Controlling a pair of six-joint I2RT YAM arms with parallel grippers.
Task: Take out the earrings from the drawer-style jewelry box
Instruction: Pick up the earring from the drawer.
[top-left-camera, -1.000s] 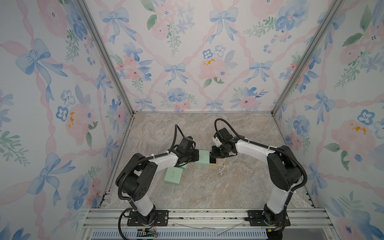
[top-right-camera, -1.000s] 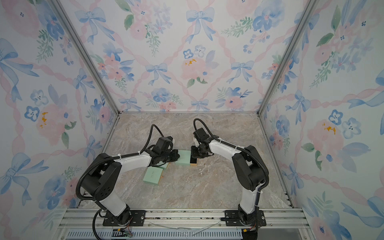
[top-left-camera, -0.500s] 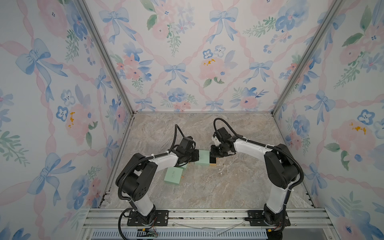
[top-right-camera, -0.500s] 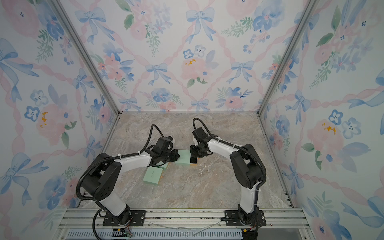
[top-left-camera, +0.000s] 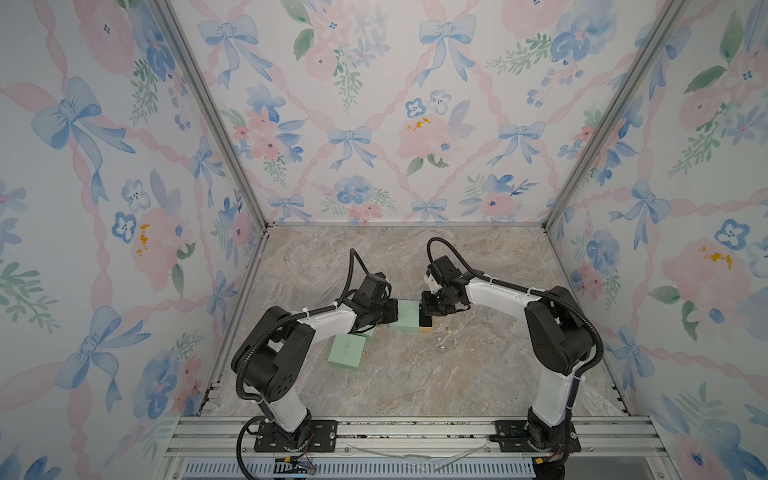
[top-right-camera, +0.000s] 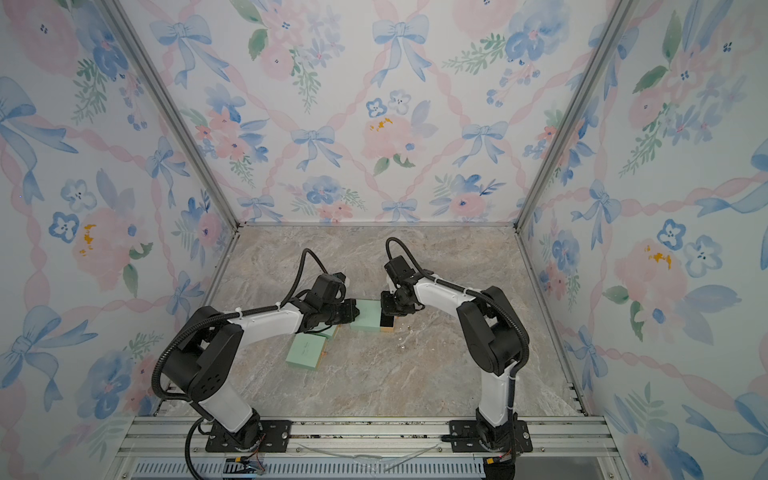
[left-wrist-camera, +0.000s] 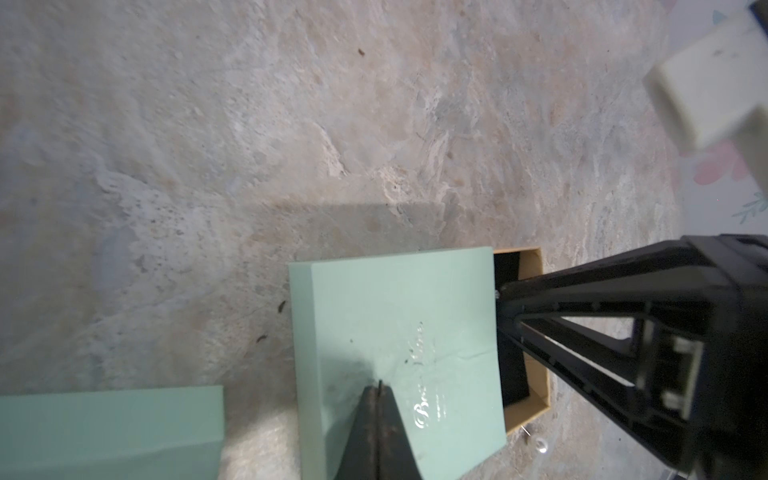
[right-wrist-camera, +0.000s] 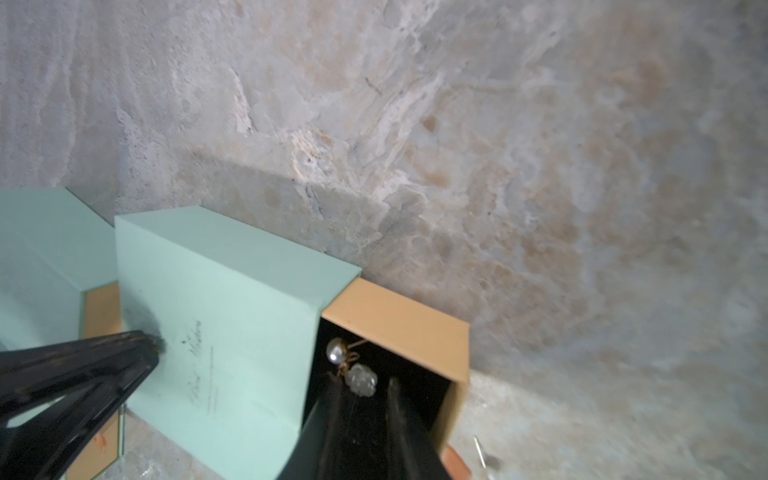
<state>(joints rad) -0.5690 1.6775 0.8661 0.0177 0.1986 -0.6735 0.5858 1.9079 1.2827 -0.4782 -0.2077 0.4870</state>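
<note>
Tiny earrings (right-wrist-camera: 353, 368), likely light and slippery — pinch one bead gently. Right gripper (right-wrist-camera: 361, 388) spread a little around them; left gripper (left-wrist-camera: 379, 384) pressed together on the box (left-wrist-camera: 395, 332).

drawer (right-wrist-camera: 399, 324) gap narrow — mint sleeve (right-wrist-camera: 216, 291) overhangs it | marble floor (right-wrist-camera: 540, 166) beyond — open

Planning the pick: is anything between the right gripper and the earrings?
Nothing. In the right wrist view the right gripper reaches straight to the earrings in the drawer.

Earrings (right-wrist-camera: 336, 350) lie in the drawer (right-wrist-camera: 399, 320) protruding rightward from the box (right-wrist-camera: 216, 307).
</note>
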